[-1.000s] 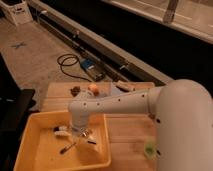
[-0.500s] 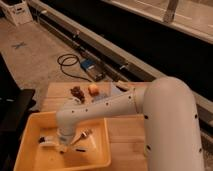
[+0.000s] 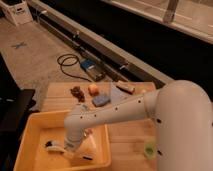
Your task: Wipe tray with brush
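The gripper [image 3: 70, 146] is down inside the yellow tray [image 3: 30, 126], right over the tray floor. Blue sponge [image 3: 101, 100] sits behind on the wooden table [image 3: 127, 137].

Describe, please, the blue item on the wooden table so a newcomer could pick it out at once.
Start at the yellow tray, where the gripper reaches down. Behind it, on the wooden table, sits a row of small items. The blue sponge is the flat blue block, unlike the orange cube.
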Tool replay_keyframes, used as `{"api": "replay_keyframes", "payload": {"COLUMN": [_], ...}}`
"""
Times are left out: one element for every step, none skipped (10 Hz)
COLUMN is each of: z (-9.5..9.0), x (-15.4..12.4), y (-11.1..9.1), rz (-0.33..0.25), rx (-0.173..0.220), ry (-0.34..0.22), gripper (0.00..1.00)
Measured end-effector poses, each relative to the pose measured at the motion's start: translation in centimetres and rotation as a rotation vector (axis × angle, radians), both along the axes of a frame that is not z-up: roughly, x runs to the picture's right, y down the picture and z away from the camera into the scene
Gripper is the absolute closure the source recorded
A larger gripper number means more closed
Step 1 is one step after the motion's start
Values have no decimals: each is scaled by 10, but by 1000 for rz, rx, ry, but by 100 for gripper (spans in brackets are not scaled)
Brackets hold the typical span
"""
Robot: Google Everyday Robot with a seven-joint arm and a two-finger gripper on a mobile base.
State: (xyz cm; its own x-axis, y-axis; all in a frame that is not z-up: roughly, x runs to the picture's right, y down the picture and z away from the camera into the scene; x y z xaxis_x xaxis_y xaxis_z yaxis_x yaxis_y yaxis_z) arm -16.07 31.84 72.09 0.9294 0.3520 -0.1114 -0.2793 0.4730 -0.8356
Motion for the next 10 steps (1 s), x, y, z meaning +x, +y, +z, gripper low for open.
{"api": "replay_keyframes", "payload": {"z": [6, 12, 18, 24, 26, 27, 25, 22, 16, 16], "x": [10, 14, 14, 12, 4, -6, -21, -35, -46, -46], "y": [-12, -22, -34, -43, -47, -47, -44, -39, -32, -32], "rz": [0, -2, 1, -4, -10, -19, -33, -48, -59, -57], "rx": [12, 21, 33, 43, 50, 53, 55, 55, 52, 53], "ry": [22, 36, 40, 39, 26, 11, -15, -42, -65, -65], "gripper": [100, 100, 100, 100, 100, 100, 100, 100, 100, 100]}}
